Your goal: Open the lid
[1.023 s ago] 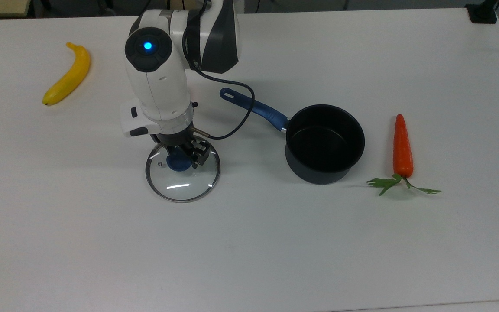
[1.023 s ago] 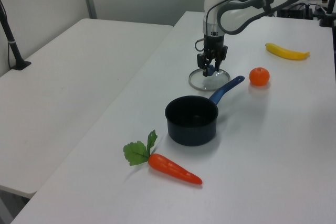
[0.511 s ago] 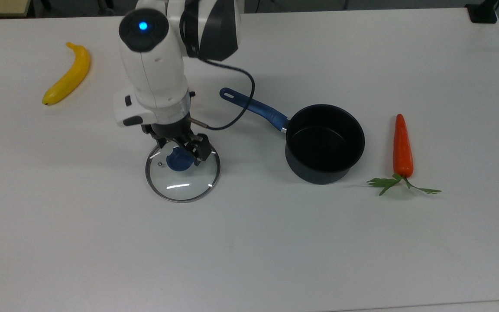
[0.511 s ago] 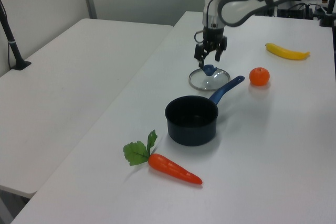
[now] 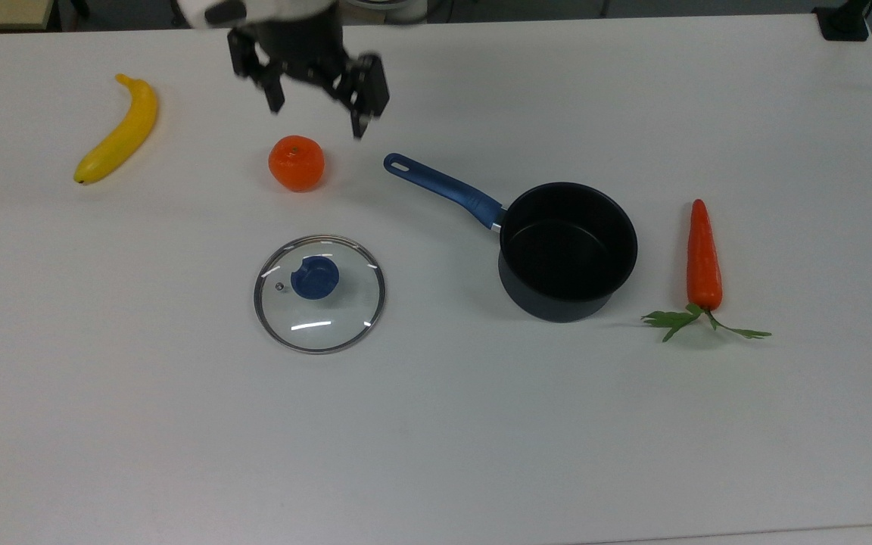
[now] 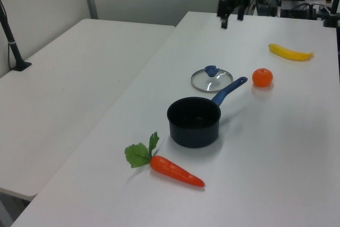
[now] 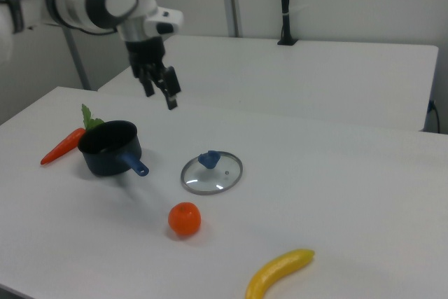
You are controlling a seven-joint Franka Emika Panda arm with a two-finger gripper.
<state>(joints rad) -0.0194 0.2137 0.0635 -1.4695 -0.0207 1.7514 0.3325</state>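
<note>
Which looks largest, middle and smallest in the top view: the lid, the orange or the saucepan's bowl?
1. Saucepan, its bowl just wider than the lid.
2. Lid, close behind; the pan's height brings its rim nearer the camera, so this gap is unsure.
3. Orange, clearly smallest.

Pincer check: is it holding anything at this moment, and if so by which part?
Nothing is held. The pincer hangs open and empty above the table, while the lid lies flat on the table beside the saucepan, its blue knob free.
</note>
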